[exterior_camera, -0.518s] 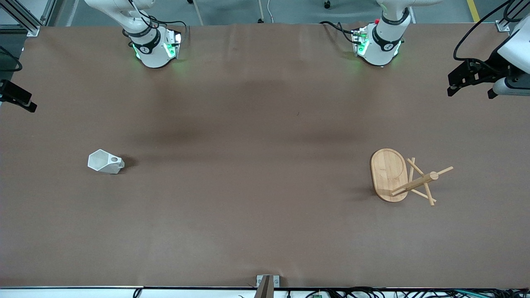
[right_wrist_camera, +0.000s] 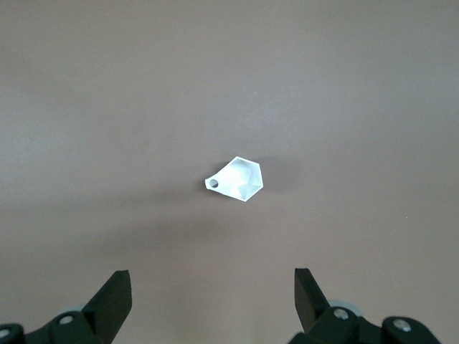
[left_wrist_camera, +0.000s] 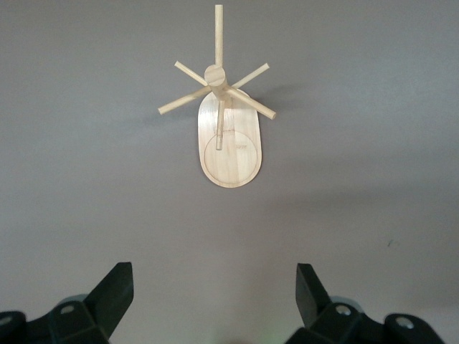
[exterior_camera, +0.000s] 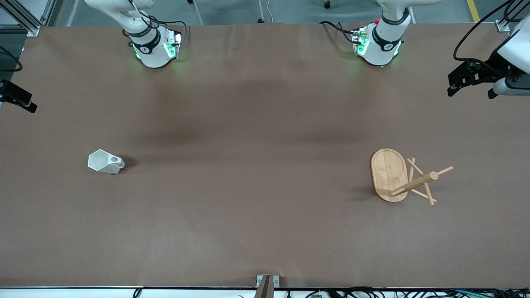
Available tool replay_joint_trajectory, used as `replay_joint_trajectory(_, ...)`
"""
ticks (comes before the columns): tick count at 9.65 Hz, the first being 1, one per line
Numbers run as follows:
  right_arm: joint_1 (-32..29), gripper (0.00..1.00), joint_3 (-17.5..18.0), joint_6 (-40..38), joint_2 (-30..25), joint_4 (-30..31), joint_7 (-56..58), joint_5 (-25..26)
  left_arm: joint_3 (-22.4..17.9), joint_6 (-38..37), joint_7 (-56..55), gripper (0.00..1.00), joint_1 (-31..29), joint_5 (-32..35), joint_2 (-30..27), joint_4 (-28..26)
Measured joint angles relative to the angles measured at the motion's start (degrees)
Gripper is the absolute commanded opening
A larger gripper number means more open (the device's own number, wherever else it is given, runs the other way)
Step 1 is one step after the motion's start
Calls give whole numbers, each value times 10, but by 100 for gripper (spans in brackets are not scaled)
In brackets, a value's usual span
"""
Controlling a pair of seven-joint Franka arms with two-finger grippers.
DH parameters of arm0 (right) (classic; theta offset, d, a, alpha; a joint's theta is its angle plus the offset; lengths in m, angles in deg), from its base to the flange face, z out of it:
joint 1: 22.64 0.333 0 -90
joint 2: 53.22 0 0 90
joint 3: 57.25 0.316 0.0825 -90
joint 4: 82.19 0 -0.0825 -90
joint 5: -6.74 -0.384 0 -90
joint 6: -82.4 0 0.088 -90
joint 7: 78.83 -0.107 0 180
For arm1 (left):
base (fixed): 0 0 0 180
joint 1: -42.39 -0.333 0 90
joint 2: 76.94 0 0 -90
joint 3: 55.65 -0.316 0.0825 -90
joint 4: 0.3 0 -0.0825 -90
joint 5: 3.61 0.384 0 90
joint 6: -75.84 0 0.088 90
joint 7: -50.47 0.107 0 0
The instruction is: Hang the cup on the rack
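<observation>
Up front, the cup sits at the right arm's end of the brown table, well apart from the rack at the left arm's end. Left wrist: left gripper spread wide, high over the rack. Right wrist: right gripper likewise released above the cup.

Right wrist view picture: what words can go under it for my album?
Open right gripper hovering high over the small white cup standing alone on the brown table.
</observation>
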Motion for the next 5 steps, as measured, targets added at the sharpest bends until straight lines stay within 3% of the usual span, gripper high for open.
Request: replay_joint_trajectory(5,-12,97,-1,71,32,28,34,-1,-1,-1,6,100,-12,0,2,1)
